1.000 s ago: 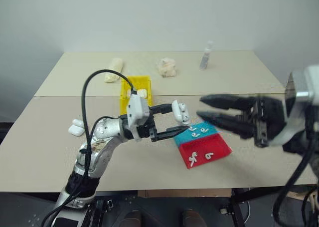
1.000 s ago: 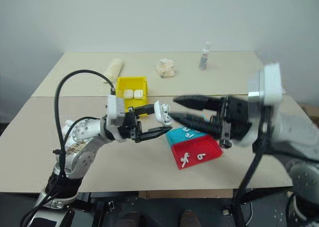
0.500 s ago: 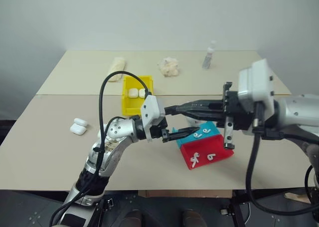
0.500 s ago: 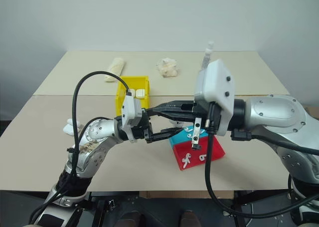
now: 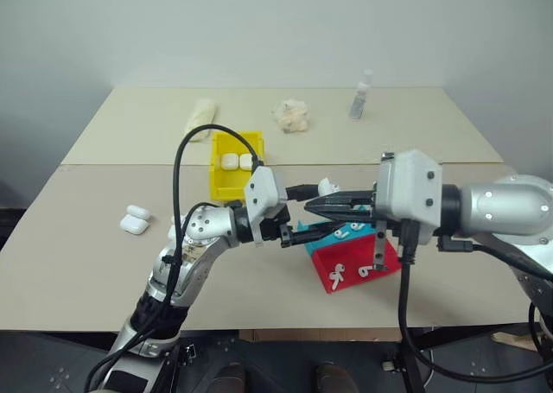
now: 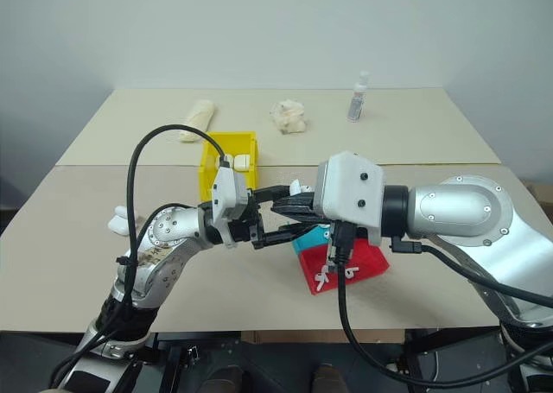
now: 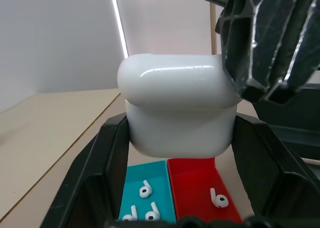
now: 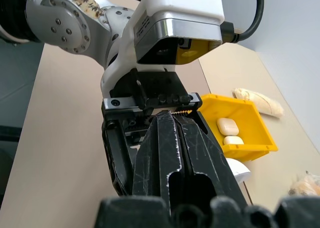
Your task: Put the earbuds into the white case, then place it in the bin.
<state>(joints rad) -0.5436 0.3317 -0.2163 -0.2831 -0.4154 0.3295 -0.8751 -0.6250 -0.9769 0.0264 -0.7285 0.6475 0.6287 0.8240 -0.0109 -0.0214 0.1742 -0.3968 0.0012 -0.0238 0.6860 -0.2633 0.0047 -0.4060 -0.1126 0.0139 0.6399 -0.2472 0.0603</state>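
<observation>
My left gripper [image 5: 301, 210] is shut on the white case [image 7: 177, 107], holding it above the table with its lid open. The shut fingers [image 7: 270, 37] of my right gripper [image 5: 313, 205] sit against the case's upper corner with nothing between them. Both meet over the near end of the blue tray [image 5: 321, 237]. Several earbuds [image 7: 145, 190] lie in that tray. Three more earbuds [image 5: 337, 275] lie in the red tray [image 5: 389, 256] beside it. The yellow bin [image 5: 219, 182] stands behind my left arm with two white cases [image 5: 238, 161] inside.
Two more white cases [image 5: 134, 220] lie at the table's left. At the back are a pale roll [image 5: 200, 117], a crumpled lump [image 5: 291, 117] and a small bottle [image 5: 361, 95]. My left arm's black cable [image 5: 186, 151] arches over the table.
My right gripper swung in from the right, dropped to the case and shut its fingers. The left gripper kept the case where it was.
</observation>
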